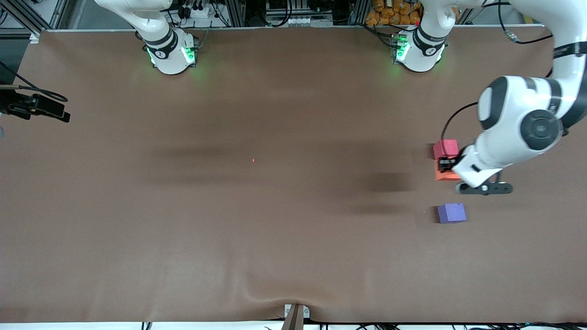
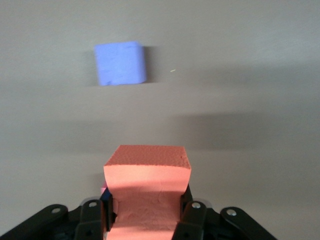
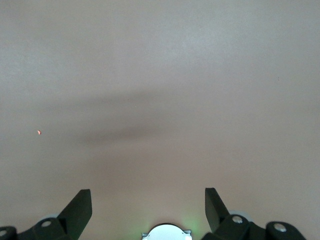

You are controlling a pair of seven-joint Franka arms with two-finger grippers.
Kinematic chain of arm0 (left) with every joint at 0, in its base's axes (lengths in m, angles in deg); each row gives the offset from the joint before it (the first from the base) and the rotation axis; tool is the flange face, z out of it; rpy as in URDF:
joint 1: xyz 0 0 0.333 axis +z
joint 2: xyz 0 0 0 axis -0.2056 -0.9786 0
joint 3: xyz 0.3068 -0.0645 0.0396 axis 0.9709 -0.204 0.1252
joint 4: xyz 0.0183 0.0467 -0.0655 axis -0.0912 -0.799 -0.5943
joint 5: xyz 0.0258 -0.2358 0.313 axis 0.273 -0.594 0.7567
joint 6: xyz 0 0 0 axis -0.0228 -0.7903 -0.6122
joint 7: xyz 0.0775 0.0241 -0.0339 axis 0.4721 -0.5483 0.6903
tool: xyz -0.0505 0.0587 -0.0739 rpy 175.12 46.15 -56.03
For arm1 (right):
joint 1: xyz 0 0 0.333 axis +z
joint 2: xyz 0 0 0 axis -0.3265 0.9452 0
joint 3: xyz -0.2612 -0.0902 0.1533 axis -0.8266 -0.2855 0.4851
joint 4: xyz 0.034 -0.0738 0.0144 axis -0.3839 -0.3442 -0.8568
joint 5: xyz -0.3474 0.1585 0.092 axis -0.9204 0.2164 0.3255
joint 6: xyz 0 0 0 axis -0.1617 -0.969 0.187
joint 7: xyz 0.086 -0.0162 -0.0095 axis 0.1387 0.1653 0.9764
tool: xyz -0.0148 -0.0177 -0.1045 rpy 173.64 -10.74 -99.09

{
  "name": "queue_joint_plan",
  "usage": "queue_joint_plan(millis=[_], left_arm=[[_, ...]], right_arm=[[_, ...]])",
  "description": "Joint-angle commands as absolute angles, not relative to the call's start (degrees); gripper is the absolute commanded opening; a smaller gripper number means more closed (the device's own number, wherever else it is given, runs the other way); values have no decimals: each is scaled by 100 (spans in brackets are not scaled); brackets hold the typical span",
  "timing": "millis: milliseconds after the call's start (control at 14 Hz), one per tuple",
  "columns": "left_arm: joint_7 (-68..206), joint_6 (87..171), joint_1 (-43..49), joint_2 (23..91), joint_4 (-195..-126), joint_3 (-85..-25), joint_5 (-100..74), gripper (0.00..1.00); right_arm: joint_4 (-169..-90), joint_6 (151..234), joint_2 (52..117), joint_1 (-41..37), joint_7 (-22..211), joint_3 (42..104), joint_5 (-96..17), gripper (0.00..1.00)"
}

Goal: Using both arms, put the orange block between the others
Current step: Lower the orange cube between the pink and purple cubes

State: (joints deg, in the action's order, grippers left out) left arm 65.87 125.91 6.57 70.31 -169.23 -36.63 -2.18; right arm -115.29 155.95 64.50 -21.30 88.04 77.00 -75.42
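Orange matte foam cube (image 2: 146, 172) sits pinched in the left gripper (image 2: 146, 212), higher than pinkish-red cube (image 1: 445, 148) and purple cube (image 2: 120, 63); the right gripper (image 3: 148, 205) waits, fingers spread.

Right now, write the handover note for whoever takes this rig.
Left claw: shut on the orange block, held well above the table.
Right claw: open, holding nothing, over bare table; that arm waits.
Purple block: nearer the front camera, apart from the other two.
Done: orange block gripped.
Left: set it down in the gap between the pinkish-red and purple blocks, then release.
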Motion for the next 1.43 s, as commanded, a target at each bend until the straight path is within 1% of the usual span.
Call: queue_joint_plan(millis=[0, 71, 214, 429, 1000, 1357], left_arm=[[5977, 13228, 1141, 7305, -17663, -3751, -154, 0], [5818, 13614, 1299, 7279, -17909, -3751, -162, 0], [5702, 14467, 1336, 7218, -18349, -3751, -162, 0], [5693, 15127, 1476, 6866, -18517, -3751, -162, 0], [5755, 15849, 1591, 6251, -18544, -3751, -162, 0], [5790, 15973, 1564, 6162, -18535, -3935, -347, 0]], right_arm=[[-11567, 15578, 6432, -2231, 8813, 7785, -7577, 100], [-11567, 15587, 6432, -2231, 8813, 7785, -7568, 100], [-11576, 15587, 6432, -2231, 8813, 7785, -7568, 100], [-11584, 15587, 6432, -2231, 8813, 7785, -7568, 100], [-11576, 15604, 6432, -2231, 8822, 7785, -7568, 100], [-11576, 15631, 6467, -2213, 8813, 7785, -7560, 100]])
